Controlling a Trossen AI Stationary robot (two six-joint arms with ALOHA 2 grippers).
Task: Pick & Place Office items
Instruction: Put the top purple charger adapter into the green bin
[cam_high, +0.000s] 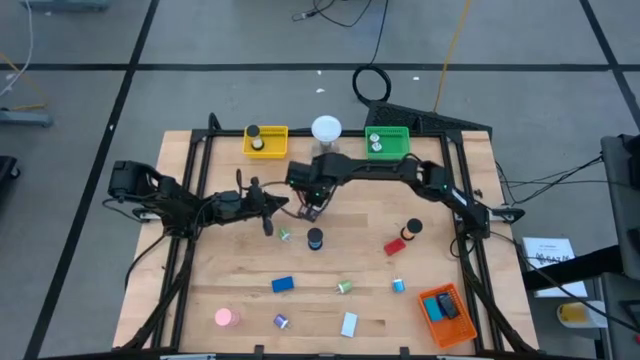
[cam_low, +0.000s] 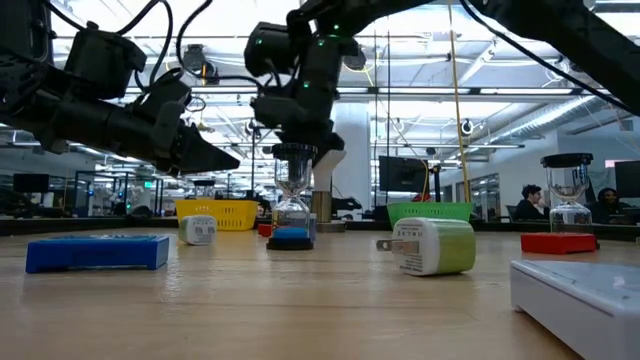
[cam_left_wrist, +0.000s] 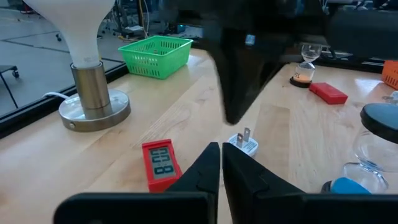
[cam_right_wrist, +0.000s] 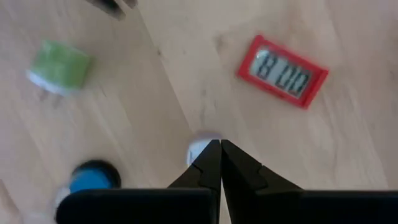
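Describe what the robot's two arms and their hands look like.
Both arms are dark, near-black, jointed links with black cables running along them. The left hand and the right hand each end in two slim, tapering, matte black fingers set on a flat black bar. A small green light glows on the right arm's wrist housing.

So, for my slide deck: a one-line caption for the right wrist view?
Right gripper, shut and empty, above a red digital timer, green plug and white plug.
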